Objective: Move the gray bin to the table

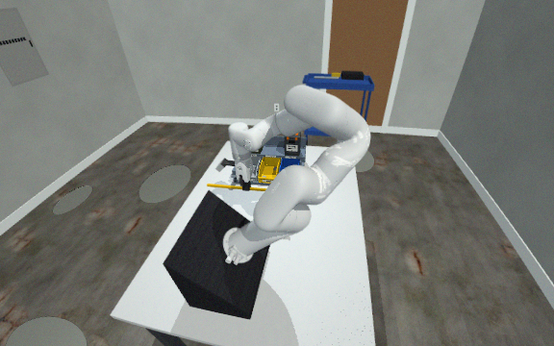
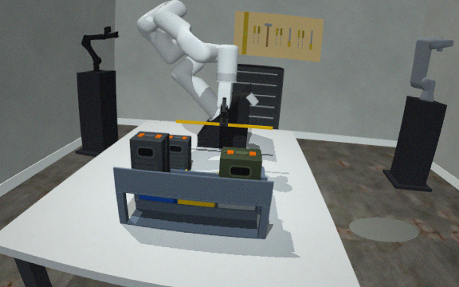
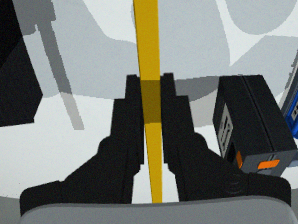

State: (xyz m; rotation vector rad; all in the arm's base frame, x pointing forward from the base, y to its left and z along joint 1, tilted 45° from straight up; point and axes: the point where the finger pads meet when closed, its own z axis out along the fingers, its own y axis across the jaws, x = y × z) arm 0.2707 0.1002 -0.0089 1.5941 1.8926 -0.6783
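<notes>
My gripper [image 1: 245, 186] is shut on a long yellow bar [image 1: 236, 186] and holds it level above the table, in front of the shelf's open side. The bar and the gripper also show in the exterior view, the bar [image 2: 229, 124] just under the gripper [image 2: 224, 115], and in the wrist view, where the bar [image 3: 149, 83] runs between the fingers. The gray-blue shelf [image 2: 193, 199] holds a blue bin [image 2: 157, 198], a yellow bin [image 2: 196, 203] and the gray bin [image 2: 237, 206], seen from behind. In the top view the yellow bin [image 1: 268, 169] shows and the gray bin is mostly hidden behind my wrist.
One dark gray case [image 2: 149, 151] and a green case [image 2: 241, 163] with orange latches stand on the shelf top, and another dark case on the table in front of the shelf. One dark case [image 3: 256, 129] lies right of my fingers in the wrist view. My arm's black pedestal [image 1: 214, 255] stands on the near half of the table.
</notes>
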